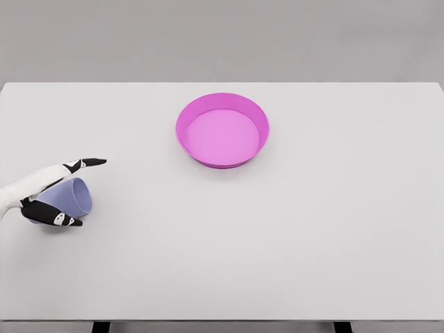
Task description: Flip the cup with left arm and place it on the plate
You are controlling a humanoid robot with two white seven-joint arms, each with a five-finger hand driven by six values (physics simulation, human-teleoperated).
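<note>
A pale blue cup [71,198] lies tilted on its side at the left of the white table [312,229], its mouth facing right. My left hand [66,192] comes in from the left edge and wraps the cup, one finger stretched above it and the thumb curled under its front. A magenta plate [222,130] with a raised rim sits at the table's centre back, well to the right of the cup and apart from it. The right arm does not show.
The table's front edge runs along the bottom of the view, with dark legs showing beneath it. A grey wall stands behind the far edge.
</note>
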